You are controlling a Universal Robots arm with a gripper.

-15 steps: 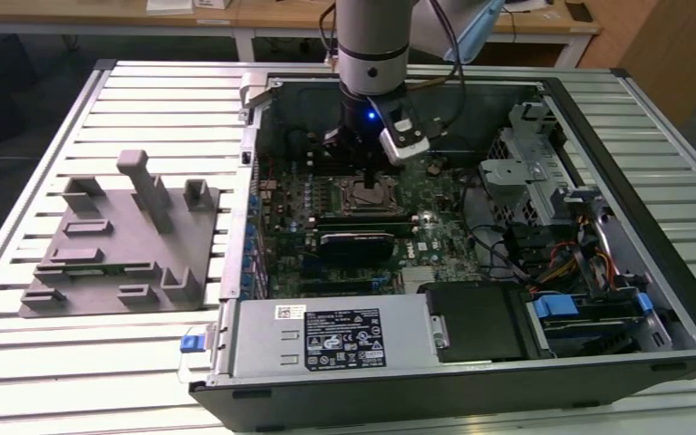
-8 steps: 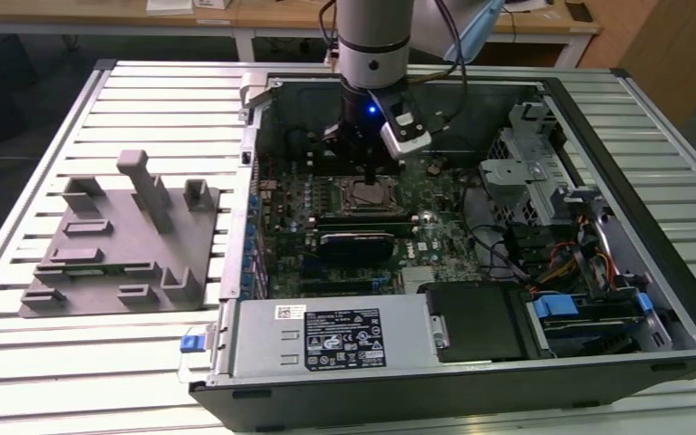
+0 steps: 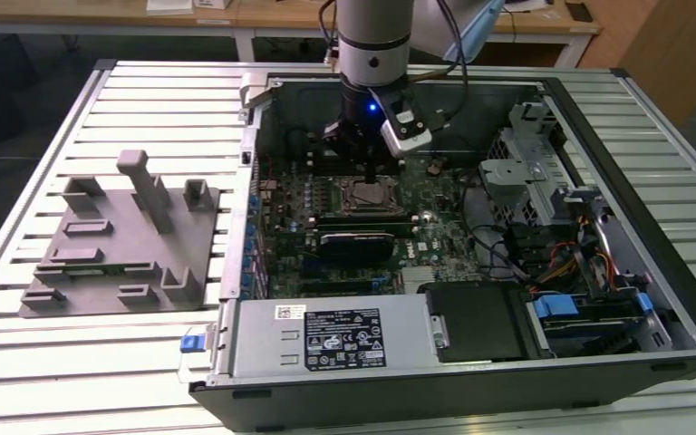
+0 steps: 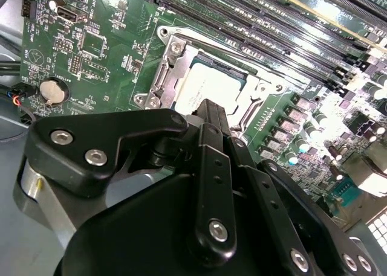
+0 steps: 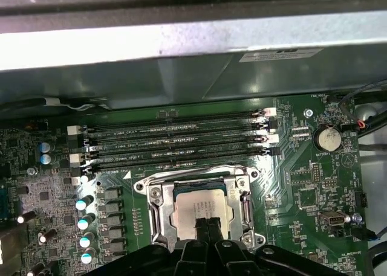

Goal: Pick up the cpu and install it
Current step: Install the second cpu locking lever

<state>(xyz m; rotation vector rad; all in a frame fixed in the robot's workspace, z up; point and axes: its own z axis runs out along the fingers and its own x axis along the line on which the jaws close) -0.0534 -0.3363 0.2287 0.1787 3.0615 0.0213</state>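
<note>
Slatted aluminium table (image 3: 142, 91) carries the open computer case (image 3: 638, 272), grey fixture (image 3: 119, 240) beside it. My gripper (image 5: 207, 223) hangs low over the motherboard's (image 5: 314, 191) socket frame (image 5: 156, 212); fingers look pressed together, nothing between them. Cpu (image 5: 192, 205) lies flat inside the frame, seemingly seated, directly under my fingertips.

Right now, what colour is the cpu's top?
Pale silver-grey, seated in the socket frame; the cpu shows best in the first wrist view.

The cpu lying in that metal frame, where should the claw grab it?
The cpu lies flat inside the socket frame, walled in all round. Probably best from straight above, pinching two opposite edges; the flat top gives nothing to grip.
</note>
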